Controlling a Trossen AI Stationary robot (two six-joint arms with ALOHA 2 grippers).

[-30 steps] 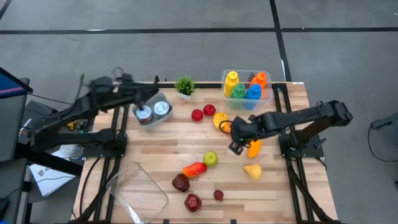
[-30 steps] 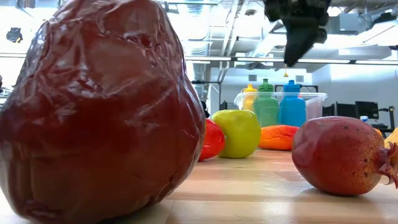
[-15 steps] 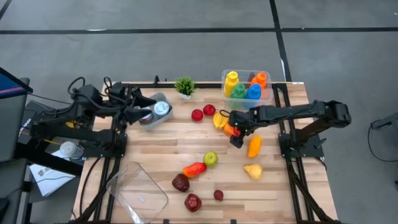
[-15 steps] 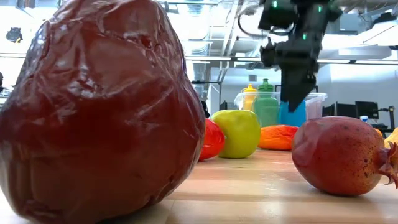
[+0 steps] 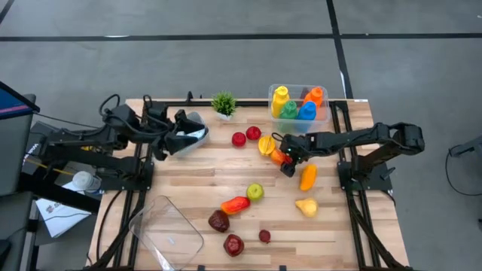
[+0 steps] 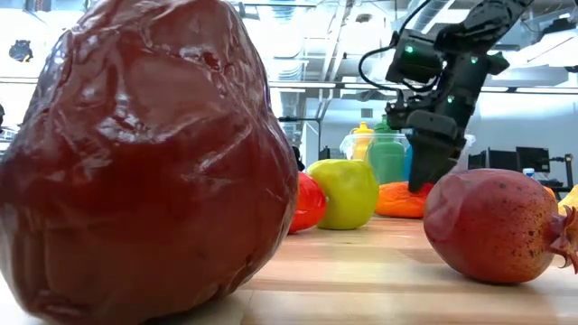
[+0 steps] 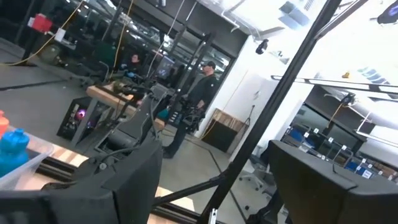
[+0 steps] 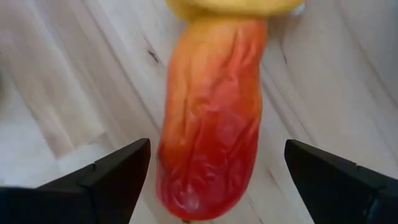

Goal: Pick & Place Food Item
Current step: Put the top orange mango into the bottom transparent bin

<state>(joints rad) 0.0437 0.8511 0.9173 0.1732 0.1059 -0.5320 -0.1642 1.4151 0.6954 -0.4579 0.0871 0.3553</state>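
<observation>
An orange-red pepper (image 8: 211, 124) lies on the wooden table (image 5: 339, 226), one end against a yellow food item (image 5: 265, 144). My right gripper (image 5: 285, 161) is open and low over it. In the right wrist view its fingers (image 8: 118, 168) stand on either side of the pepper, apart from it. The low view shows that gripper (image 6: 423, 176) pointing down near the table top. My left gripper (image 5: 175, 138) is at the far left beside a small clear container (image 5: 194, 133). It is open, and the left wrist view (image 7: 214, 155) shows nothing between its fingers.
A clear bin of coloured bottles (image 5: 298, 102) and a small plant (image 5: 223, 103) stand at the far edge. Two red tomatoes (image 5: 245, 136), an orange item (image 5: 307, 177), a yellow pear (image 5: 306, 205), a green apple (image 5: 255, 192) and several red fruits lie about. A clear tray (image 5: 167, 229) sits near left.
My right gripper has come down toward the table and shifted a little toward the far edge, ending over the orange-red pepper. My left arm has shifted toward the table's near edge and risen higher.
</observation>
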